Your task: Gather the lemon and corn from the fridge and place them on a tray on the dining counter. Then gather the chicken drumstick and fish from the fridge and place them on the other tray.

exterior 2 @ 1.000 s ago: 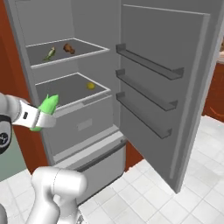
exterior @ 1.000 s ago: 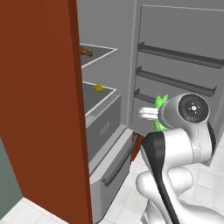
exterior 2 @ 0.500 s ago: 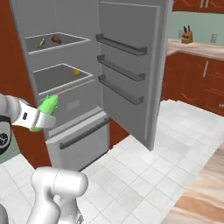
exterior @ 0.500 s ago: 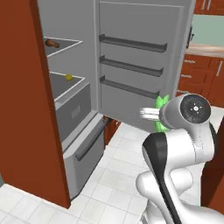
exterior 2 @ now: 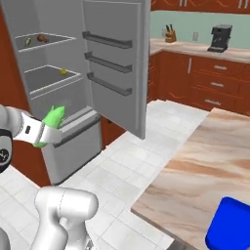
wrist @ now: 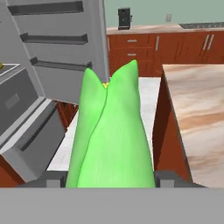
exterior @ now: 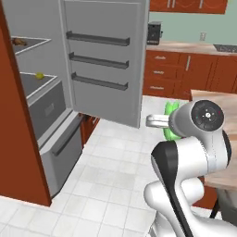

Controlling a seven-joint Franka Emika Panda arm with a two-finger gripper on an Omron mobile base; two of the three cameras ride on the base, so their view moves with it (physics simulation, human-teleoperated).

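Carrying the corn (wrist: 111,131) pinched between its fingers, the hand (exterior 2: 49,128) hangs out over the tiled floor between the open fridge (exterior: 44,106) and the wooden desk (exterior 2: 205,171); to do this well I'd keep the grip steady, swing toward the desk, and lower the husk flat into a tray rather than dropping it. Counting what I can see: one corn in the hand; one lemon (exterior: 40,75) on the middle fridge shelf; one blue tray (exterior 2: 232,224) at the desk's near corner; two small items on the top shelf, too small to name.

tool (exterior 2: 49,128) gripping corn (exterior 2: 52,120), open fridge (exterior 2: 73,73) behind
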